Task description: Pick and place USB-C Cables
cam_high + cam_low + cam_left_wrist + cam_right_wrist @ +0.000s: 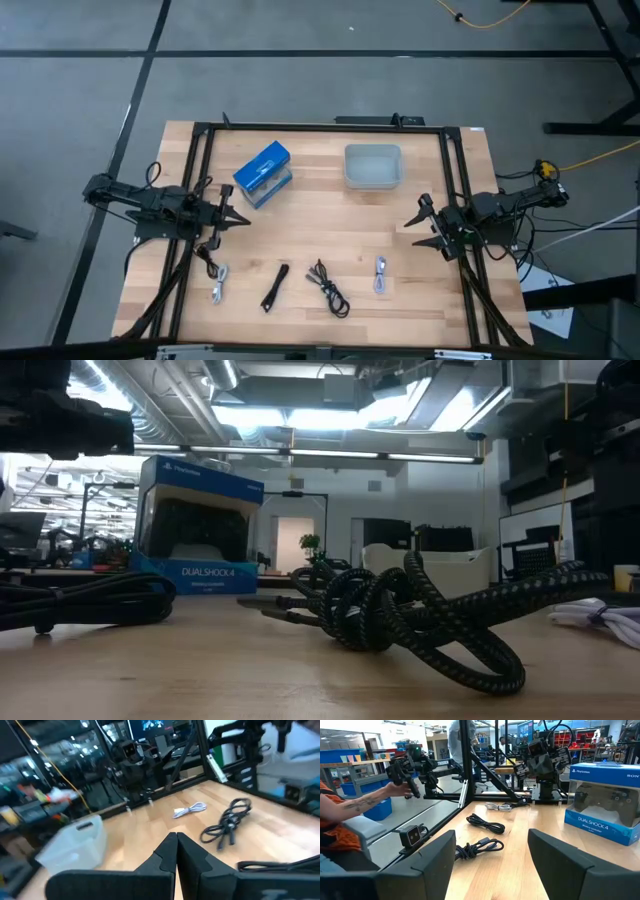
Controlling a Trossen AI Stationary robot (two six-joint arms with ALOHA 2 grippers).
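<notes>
Five USB-C Cables in a row near the front edge of the tabletop [330,235]: a black one and a silver-white one [219,287] at the left, a black bundled one [275,287], a black braided loose coil [329,287], and a silver-white one [381,274] at the right. Clear bin [373,166] and blue box [263,173] farther back, well apart from the cables. No cable lifted yet; step in hand judged to be the first reach.

Best done by descending straight over one bundle's middle, fingers straddling the whole coil, avoiding the loose plug ends. Bin probably the place to drop.

Left tool [240,222] hovering over bare wood, clenched, tips [176,851] touching, gripping nothing. Right tool [414,222] likewise aloft, released wide, fingers [432,857] well apart, empty.
</notes>
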